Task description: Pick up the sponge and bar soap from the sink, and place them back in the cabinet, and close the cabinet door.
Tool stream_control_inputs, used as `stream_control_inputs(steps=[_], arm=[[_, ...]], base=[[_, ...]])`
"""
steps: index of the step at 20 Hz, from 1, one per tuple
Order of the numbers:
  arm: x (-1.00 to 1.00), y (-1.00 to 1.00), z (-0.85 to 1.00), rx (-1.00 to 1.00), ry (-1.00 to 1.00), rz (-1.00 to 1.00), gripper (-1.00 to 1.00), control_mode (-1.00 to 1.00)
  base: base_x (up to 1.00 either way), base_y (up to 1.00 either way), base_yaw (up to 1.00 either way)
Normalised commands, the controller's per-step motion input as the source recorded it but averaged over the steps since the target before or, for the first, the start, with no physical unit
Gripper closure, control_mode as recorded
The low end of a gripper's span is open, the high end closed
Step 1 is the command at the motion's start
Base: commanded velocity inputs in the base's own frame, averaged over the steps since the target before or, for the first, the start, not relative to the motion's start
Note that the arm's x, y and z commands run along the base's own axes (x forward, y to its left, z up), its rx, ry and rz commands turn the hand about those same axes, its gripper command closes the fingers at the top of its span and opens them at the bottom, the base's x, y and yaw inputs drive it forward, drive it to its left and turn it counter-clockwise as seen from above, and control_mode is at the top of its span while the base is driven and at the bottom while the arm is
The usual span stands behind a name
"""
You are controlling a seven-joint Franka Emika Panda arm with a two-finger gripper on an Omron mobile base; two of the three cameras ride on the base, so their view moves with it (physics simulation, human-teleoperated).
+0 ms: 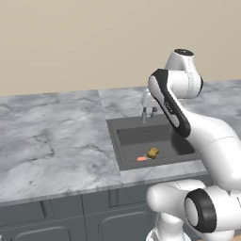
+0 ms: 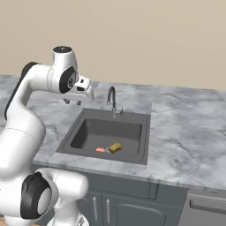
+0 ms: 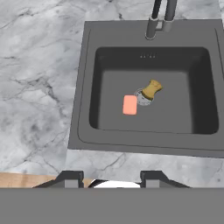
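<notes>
Fingertips (image 3: 70,178) of the gripper (image 3: 111,179) are being seen at the bottom of the hand view; the jaws are being held wide open, holding nothing. The gripper (image 2: 76,98) is being held high above the counter (image 2: 185,132), just left of the sink (image 2: 75,132), probably so the basin can be surveyed before descent. The sponge (image 3: 152,89) and soap (image 3: 130,105) are being left on the sink floor, near each other; the sponge is lying over the drain (image 3: 142,98). That drain is being shown from above, whereas the base views are giving the faucet (image 2: 112,99) in profile. The gripper is being hidden by the arm in the left base view.
</notes>
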Motion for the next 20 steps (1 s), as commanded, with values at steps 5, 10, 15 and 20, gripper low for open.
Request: stream_control_inputs(steps=[5, 10, 15, 20], arm=[[0.01, 0.00, 0.00, 0.00, 0.04, 0.00, -1.00, -1.00], [0.00, -0.14, -0.04, 0.00, 0.01, 0.00, -1.00, -1.00], [0.00, -0.14, -0.09, 0.00, 0.00, 0.00, -1.00, -1.00], [0.00, -0.15, -0.15, -0.02, 0.01, -0.01, -1.00, -1.00]], base=[[0.00, 0.00, 0.00], [0.00, 0.00, 0.00], [0.00, 0.00, 0.00], [0.00, 0.00, 0.00]])
